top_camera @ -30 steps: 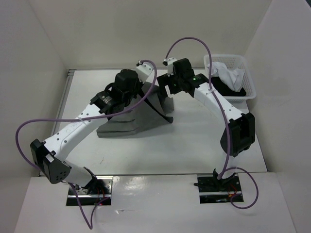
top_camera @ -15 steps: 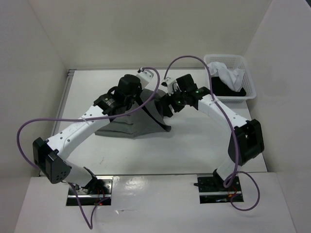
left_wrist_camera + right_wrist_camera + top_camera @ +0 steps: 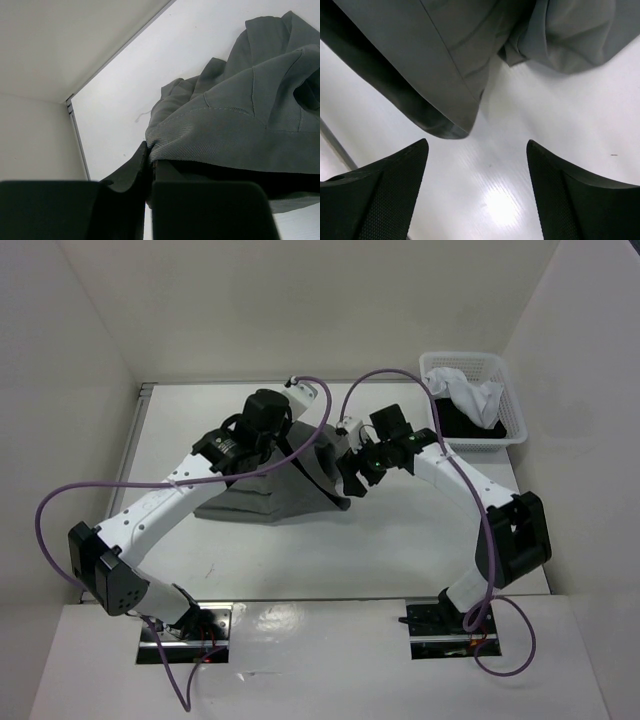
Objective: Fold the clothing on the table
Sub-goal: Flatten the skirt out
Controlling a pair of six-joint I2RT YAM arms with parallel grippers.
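Fingers [image 3: 125,180] of the left gripper [image 3: 150,160] pinch an edge of the clothing [image 3: 262,495], the arm stretched far over the table [image 3: 400,540]. Tented mid-table, the clothing runs left to right. At its right edge hovers the right gripper [image 3: 476,144], elbow bent, fingers spread.

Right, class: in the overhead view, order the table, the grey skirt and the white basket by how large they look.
Largest: the table. Then the skirt and the basket, too close to rank: the arms hide part of the skirt.
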